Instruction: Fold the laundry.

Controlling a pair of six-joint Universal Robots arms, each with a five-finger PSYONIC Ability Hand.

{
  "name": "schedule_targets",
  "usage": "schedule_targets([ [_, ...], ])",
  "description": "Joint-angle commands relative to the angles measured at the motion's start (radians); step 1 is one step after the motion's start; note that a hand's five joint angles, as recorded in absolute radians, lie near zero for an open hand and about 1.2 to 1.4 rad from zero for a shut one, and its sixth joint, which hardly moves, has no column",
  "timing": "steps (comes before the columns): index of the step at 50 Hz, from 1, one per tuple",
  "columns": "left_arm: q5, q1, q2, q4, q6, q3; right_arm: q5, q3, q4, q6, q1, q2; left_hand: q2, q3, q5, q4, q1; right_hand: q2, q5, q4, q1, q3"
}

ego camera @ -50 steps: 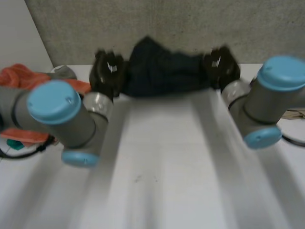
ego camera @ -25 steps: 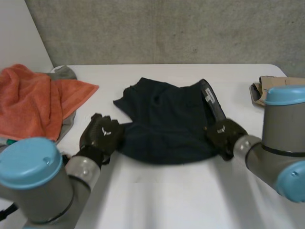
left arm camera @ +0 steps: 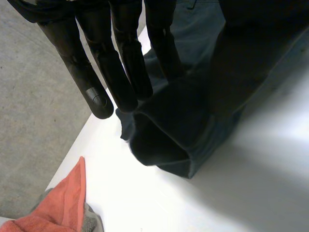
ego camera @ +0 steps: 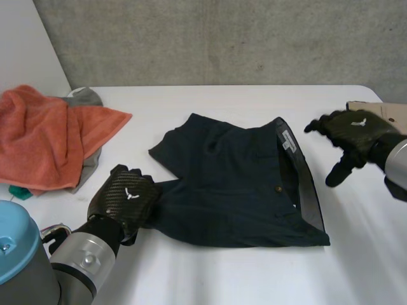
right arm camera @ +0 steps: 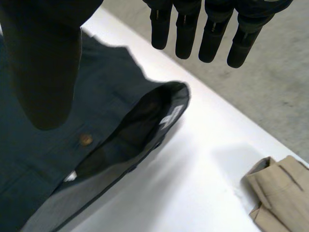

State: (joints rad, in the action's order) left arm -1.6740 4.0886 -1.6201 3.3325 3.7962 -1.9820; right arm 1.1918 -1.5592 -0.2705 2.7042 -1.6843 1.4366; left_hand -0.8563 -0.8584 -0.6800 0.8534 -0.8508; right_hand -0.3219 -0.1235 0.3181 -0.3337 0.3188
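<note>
- The dark blue shorts (ego camera: pixel 235 184) are spread out flat in the middle of the worktop (ego camera: pixel 222 273).
- One leg end (left arm camera: pixel 164 145) of the shorts is pinched between the thumb and the straight fingers (left arm camera: pixel 120 72) of the left robot hand (ego camera: pixel 124 200).
- The right robot hand (ego camera: pixel 353 133) is held open in the air, just beside the waistband (ego camera: pixel 302 184). Nothing is held in it.
- If the leg end is pulled by one robot hand alone, the whole shorts could be dragged along and bunched up. This is because the waistband side is not held down.
- If the pinch is weak, the cloth could be dropped part way. A crooked fold would then be made.
- The leg end is puffed open like a tube. A lumpy fold could be made if it is not pressed flat.
- The orange towel (ego camera: pixel 44 136) is piled near the left arm. It could be caught and pulled if that arm is swung wide.
- A folded tan cloth (right arm camera: pixel 280 193) is lying near the right robot hand. It could be bumped if that robot hand is moved outward.
</note>
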Motion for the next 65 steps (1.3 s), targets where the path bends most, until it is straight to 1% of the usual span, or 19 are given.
schedule_targets([
  [1, 0.0, 0.004, 0.022, -0.005, -0.009, -0.008, -0.017, 0.054, -0.018, 0.017, 0.043, -0.005, 0.064, 0.066, 0.062, -0.061, 0.059, -0.013, -0.036, 0.016, -0.001, 0.016],
  [6, 0.002, 0.006, 0.029, -0.034, -0.053, -0.009, -0.02, 0.053, -0.022, -0.059, 0.029, -0.011, 0.211, 0.213, 0.209, -0.208, 0.206, -0.083, -0.107, 0.087, -0.071, 0.086],
  [11, 0.007, 0.003, 0.023, -0.065, -0.121, -0.011, -0.021, 0.062, 0.002, -0.115, 0.018, -0.063, 0.211, 0.213, 0.209, -0.208, 0.206, -0.083, -0.107, 0.087, -0.071, 0.086],
  [13, 0.008, 0.004, 0.019, -0.07, -0.142, -0.012, -0.023, 0.085, 0.02, -0.141, 0.003, -0.112, 0.211, 0.213, 0.209, -0.208, 0.206, -0.086, -0.11, 0.09, -0.074, 0.089],
  [16, 0.007, 0.004, 0.005, -0.07, -0.173, -0.014, -0.023, 0.139, 0.091, -0.188, -0.067, -0.211, 0.208, 0.21, 0.207, -0.205, 0.203, -0.112, -0.136, 0.116, -0.101, 0.115],
  [19, 0.005, 0.003, -0.012, -0.07, -0.182, -0.021, -0.024, 0.189, 0.168, -0.227, -0.142, -0.292, 0.202, 0.205, 0.201, -0.199, 0.197, -0.121, -0.145, 0.125, -0.11, 0.124],
  [22, 0.002, -0.001, -0.009, -0.07, -0.182, -0.028, -0.011, 0.244, 0.249, -0.28, -0.173, -0.373, 0.202, 0.205, 0.201, -0.199, 0.197, -0.159, -0.183, 0.163, -0.147, 0.162],
  [31, 0.0, 0.006, 0.032, -0.07, -0.184, -0.026, -0.001, 0.41, 0.427, -0.382, -0.187, -0.617, 0.205, 0.207, 0.204, -0.202, 0.2, -0.332, -0.356, 0.336, -0.321, 0.336],
  [34, 0.0, 0.006, 0.034, -0.07, -0.184, -0.026, 0.008, 0.459, 0.435, -0.4, -0.187, -0.68, 0.205, 0.207, 0.204, -0.202, 0.2, -0.344, -0.368, 0.348, -0.333, 0.347],
  [38, 0.0, 0.004, 0.034, -0.07, -0.184, -0.026, 0.043, 0.514, 0.441, -0.429, -0.189, -0.737, 0.205, 0.207, 0.204, -0.202, 0.2, -0.444, -0.468, 0.448, -0.432, 0.447],
  [40, 0.0, 0.004, 0.034, -0.07, -0.184, -0.026, 0.043, 0.534, 0.444, -0.445, -0.189, -0.754, 0.205, 0.207, 0.204, -0.202, 0.2, -0.517, -0.541, 0.521, -0.506, 0.52],
  [42, 0.002, 0.006, 0.034, -0.07, -0.184, -0.026, 0.04, 0.542, 0.445, -0.448, -0.189, -0.763, 0.205, 0.207, 0.204, -0.202, 0.2, -0.652, -0.676, 0.656, -0.64, 0.655],
  [43, 0.0, 0.006, 0.034, -0.07, -0.184, -0.024, 0.039, 0.553, 0.451, -0.448, -0.189, -0.772, 0.205, 0.207, 0.204, -0.202, 0.2, -0.894, -0.918, 0.898, -0.882, 0.897],
  [45, 0.0, 0.006, 0.034, -0.07, -0.184, -0.024, 0.039, 0.559, 0.468, -0.446, -0.189, -0.777, 0.208, 0.21, 0.206, -0.205, 0.203, -1.072, -1.095, 1.075, -1.06, 1.075],
  [50, -0.001, 0.007, 0.036, -0.07, -0.184, -0.023, 0.072, 0.573, 0.569, -0.42, -0.187, -0.777, 0.208, 0.21, 0.207, -0.205, 0.203, -1.074, -1.098, 1.078, -1.063, 1.077],
  [54, -0.001, 0.007, 0.037, -0.071, -0.184, -0.024, 0.103, 0.61, 0.594, -0.37, -0.173, -0.783, 0.208, 0.21, 0.207, -0.205, 0.203, -1.074, -1.098, 1.078, -1.063, 1.077],
  [57, -0.001, 0.007, 0.037, -0.07, -0.184, -0.024, 0.106, 0.64, 0.596, -0.327, -0.152, -0.795, 0.208, 0.21, 0.207, -0.205, 0.203, -1.074, -1.098, 1.078, -1.063, 1.077],
  [61, -0.001, 0.009, 0.037, -0.07, -0.184, -0.028, 0.098, 0.702, 0.594, -0.252, -0.075, -0.838, 0.208, 0.21, 0.207, -0.205, 0.203, -1.074, -1.098, 1.078, -1.063, 1.077],
  [65, -0.001, 0.007, 0.037, -0.07, -0.184, -0.032, 0.088, 0.714, 0.588, -0.238, -0.061, -0.864, 0.211, 0.213, 0.209, -0.208, 0.206, -1.074, -1.098, 1.078, -1.063, 1.077],
])
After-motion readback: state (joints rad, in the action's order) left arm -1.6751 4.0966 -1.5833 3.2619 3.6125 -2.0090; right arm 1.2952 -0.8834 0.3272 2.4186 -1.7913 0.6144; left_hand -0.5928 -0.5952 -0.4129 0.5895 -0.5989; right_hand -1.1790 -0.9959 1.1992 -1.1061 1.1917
